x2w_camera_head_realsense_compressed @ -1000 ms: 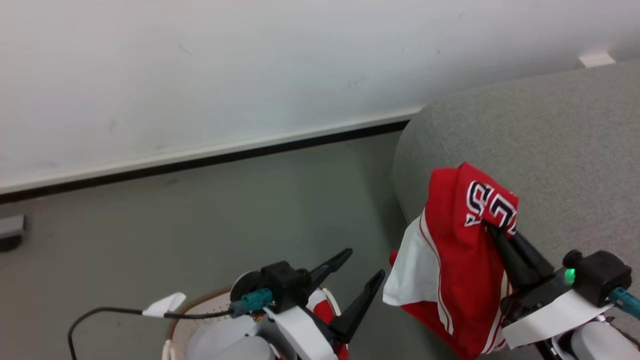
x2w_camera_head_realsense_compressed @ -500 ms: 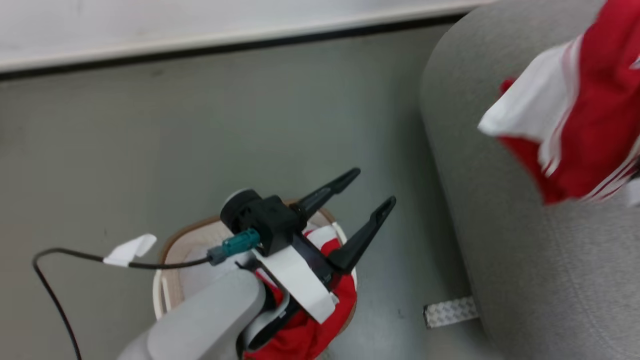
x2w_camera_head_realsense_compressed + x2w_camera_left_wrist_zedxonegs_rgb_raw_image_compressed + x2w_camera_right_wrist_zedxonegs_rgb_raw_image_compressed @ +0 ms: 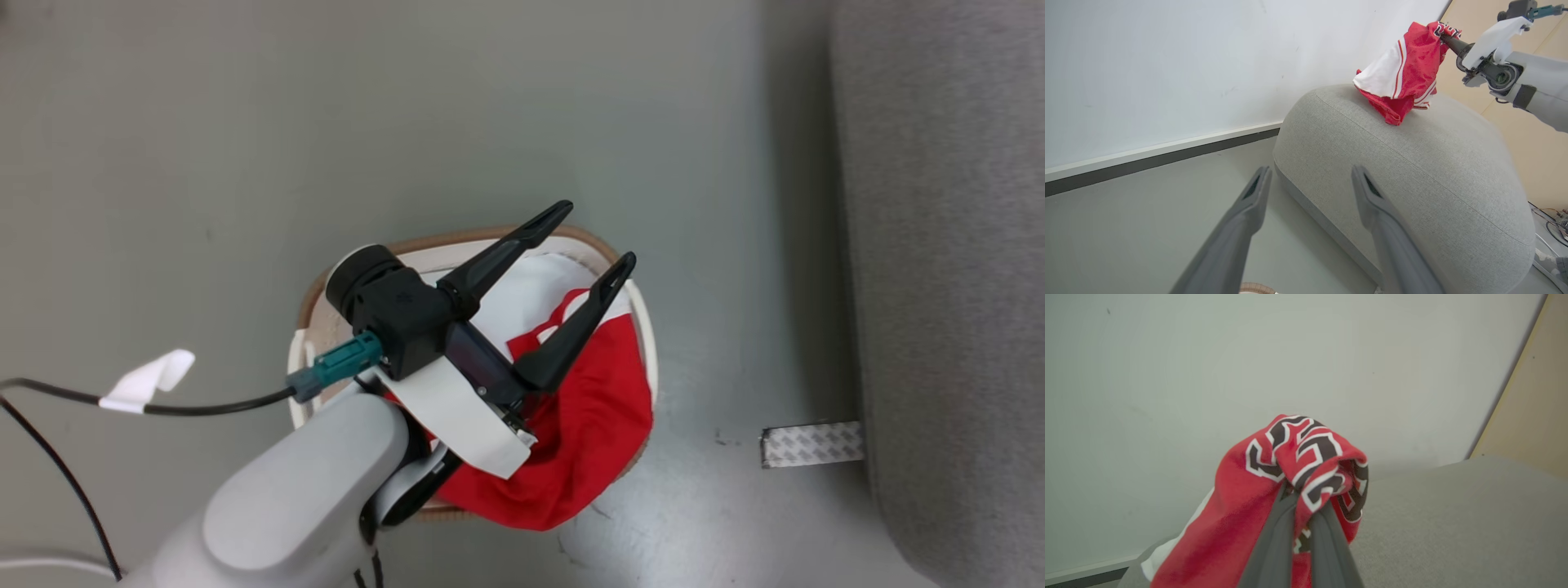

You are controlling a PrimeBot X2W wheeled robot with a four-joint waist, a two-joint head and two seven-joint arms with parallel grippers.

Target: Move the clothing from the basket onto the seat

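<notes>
While right pincer (image 3: pixel 1303 500) pinches it, clothing (image 3: pixel 1237 506) hangs bunched, red, white-panelled.

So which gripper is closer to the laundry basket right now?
Left. The left gripper hangs open just above the basket, over the clothes in it. The right gripper is away over the seat, shut on a red garment.

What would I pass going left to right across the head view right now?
Black cable → basket → silvery strip on the floor → grey seat.
</notes>
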